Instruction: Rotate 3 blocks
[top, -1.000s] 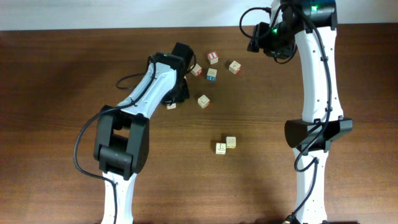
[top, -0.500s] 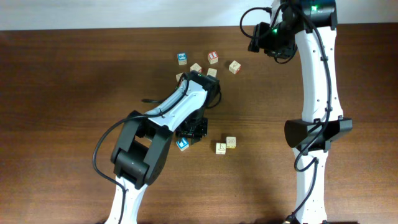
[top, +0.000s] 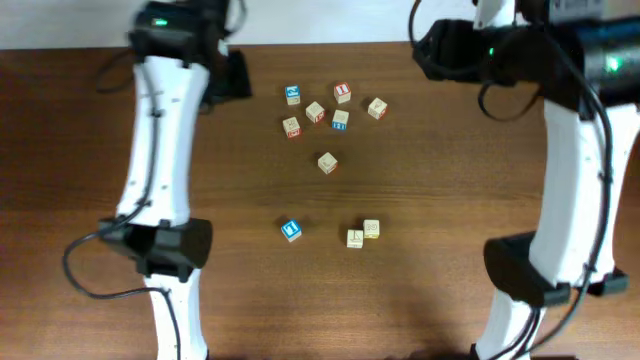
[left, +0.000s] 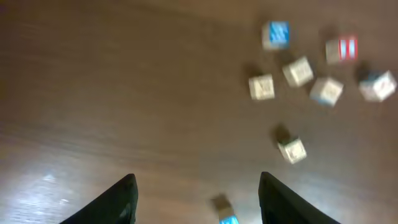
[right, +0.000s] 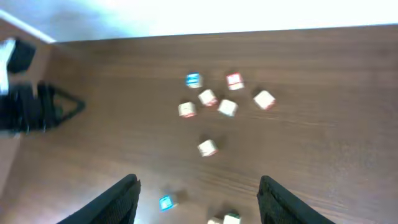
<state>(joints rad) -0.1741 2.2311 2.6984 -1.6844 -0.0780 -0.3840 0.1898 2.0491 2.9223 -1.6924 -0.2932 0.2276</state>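
Observation:
A blue-and-white block (top: 291, 231) lies alone at the lower middle of the table. It also shows at the bottom edge of the left wrist view (left: 227, 219) and in the right wrist view (right: 166, 203). A yellow-print block (top: 371, 229) sits to its right, touching a pale block (top: 355, 238). Another blue-and-white block (top: 292, 95) lies in the far cluster. My left gripper (left: 196, 199) is open and empty, high above the table at the far left (top: 232, 76). My right gripper (right: 199, 199) is open and empty, held high at the far right (top: 432, 52).
The far cluster also holds a red-faced cube (top: 342, 93), a blue-edged cube (top: 340, 120) and tan cubes (top: 376, 108) (top: 315, 112) (top: 291, 127). One tan cube (top: 327, 163) lies alone mid-table. A white wall edge borders the far side.
My left gripper opened and left the blue-and-white block at the lower middle. The left arm then drew back up to the far left. The right arm rose.

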